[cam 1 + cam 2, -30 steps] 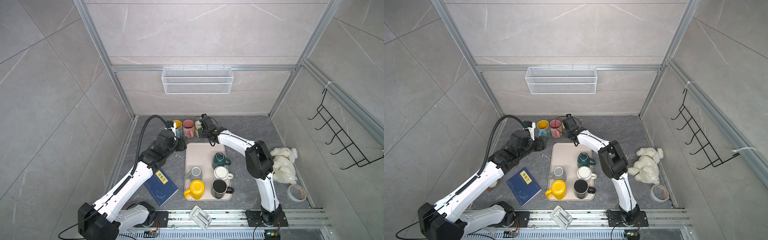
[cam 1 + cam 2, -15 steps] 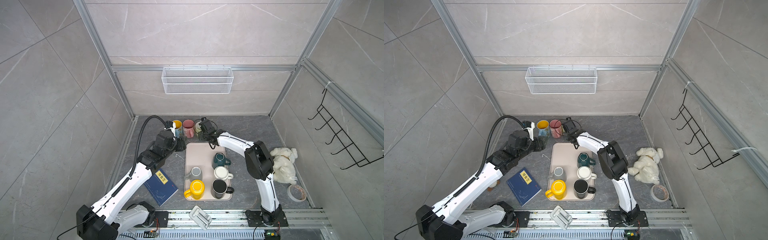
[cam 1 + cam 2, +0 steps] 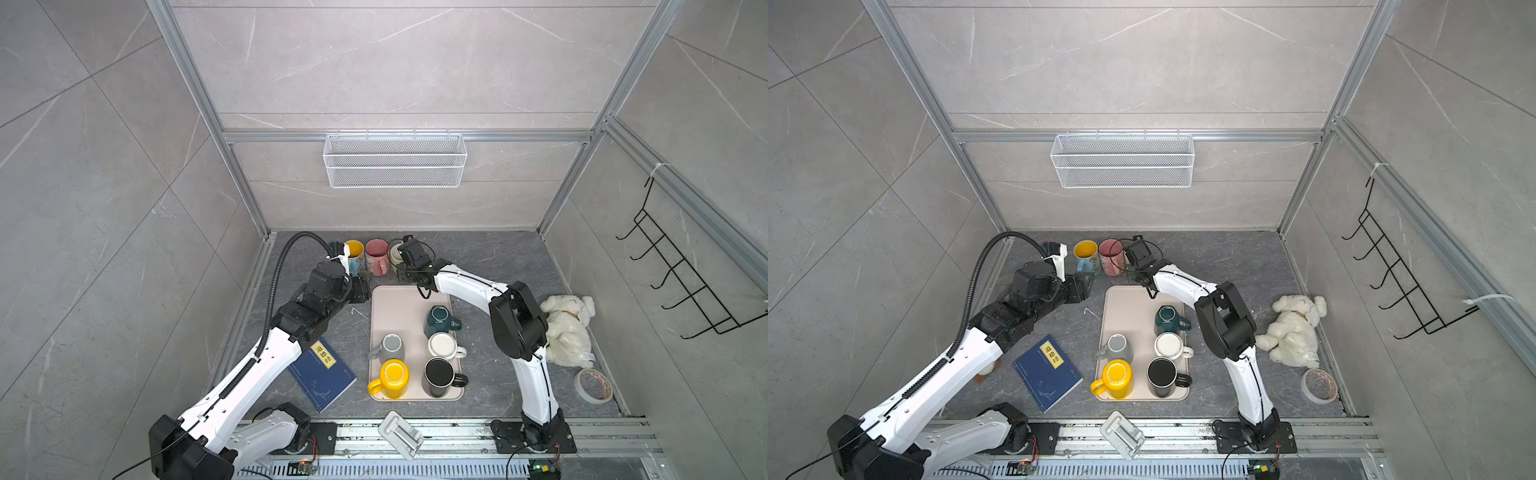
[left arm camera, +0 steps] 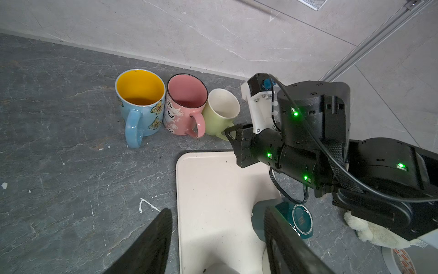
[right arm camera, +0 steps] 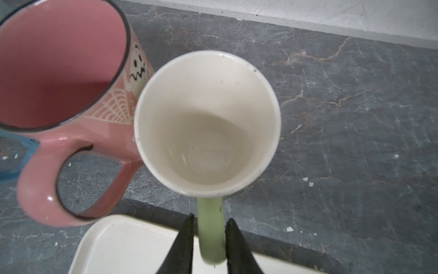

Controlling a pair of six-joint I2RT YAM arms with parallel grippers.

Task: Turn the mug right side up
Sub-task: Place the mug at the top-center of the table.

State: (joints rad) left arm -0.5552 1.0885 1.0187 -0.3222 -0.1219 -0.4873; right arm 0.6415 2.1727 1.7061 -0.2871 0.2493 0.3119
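Note:
The pale green mug with a white inside stands upright, mouth up, on the dark table just beyond the tray's far edge, touching the pink mug. It also shows in a top view and in the left wrist view. My right gripper straddles its handle, jaws slightly parted with a thin gap on each side. In a top view the right gripper sits over the tray's far edge. My left gripper hangs open and empty above the tray's far left corner.
A blue butterfly mug stands left of the pink mug. The beige tray carries teal, grey, white, yellow and black mugs. A blue book, plush toy and tape roll lie around.
My right gripper has shifted slightly down and toward the front by the row of mugs, and its jaws have eased apart off the green mug's handle. The left arm has barely moved.

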